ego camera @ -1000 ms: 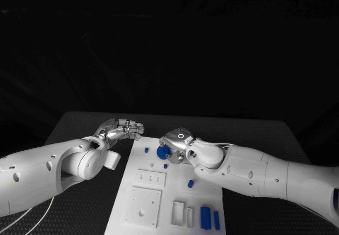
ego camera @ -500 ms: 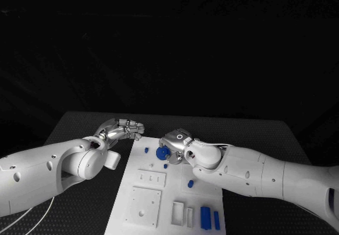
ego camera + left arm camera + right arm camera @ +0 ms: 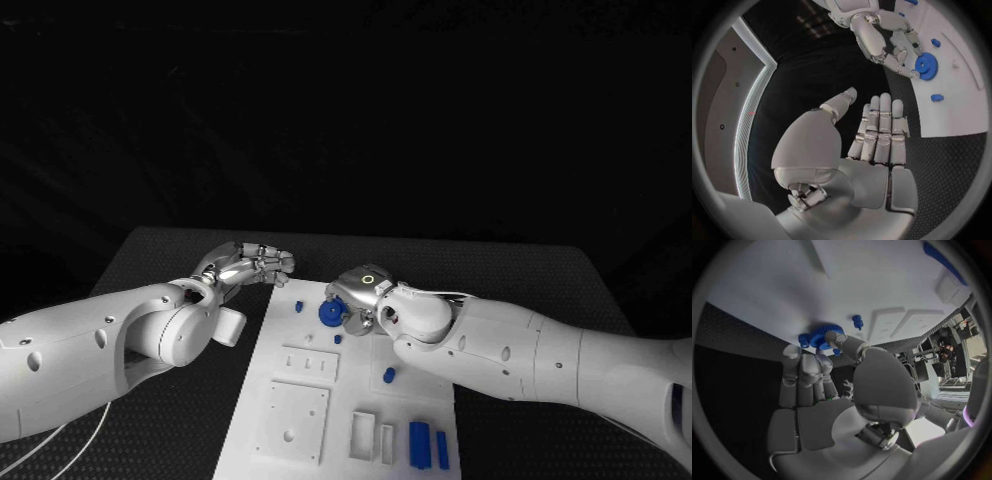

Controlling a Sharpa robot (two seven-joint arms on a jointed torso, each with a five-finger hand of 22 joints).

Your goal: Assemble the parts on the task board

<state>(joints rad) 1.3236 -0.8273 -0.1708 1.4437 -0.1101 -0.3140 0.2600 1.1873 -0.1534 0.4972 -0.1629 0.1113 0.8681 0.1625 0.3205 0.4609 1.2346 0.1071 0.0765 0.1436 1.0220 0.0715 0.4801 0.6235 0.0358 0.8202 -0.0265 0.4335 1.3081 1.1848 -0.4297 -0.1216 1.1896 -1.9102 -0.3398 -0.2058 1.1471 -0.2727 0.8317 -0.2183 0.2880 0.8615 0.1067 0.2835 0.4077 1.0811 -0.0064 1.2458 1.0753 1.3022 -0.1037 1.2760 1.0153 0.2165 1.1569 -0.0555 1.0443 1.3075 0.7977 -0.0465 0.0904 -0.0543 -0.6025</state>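
As I looked down from the head camera, my right robot hand (image 3: 361, 292) pinched the blue gear (image 3: 332, 312) on the task board (image 3: 296, 425), probably seating it. At the left wrist, my left robot hand (image 3: 873, 135) hovered released beside the board. From the right wrist, fingertips (image 3: 834, 338) gripped the gear's rim.

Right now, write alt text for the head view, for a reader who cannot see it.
The right hand grips a blue gear at the far end of the white task board. The left hand, fingers curled and holding nothing, hovers beside the board's far left corner. Small blue parts sit elsewhere on the board.
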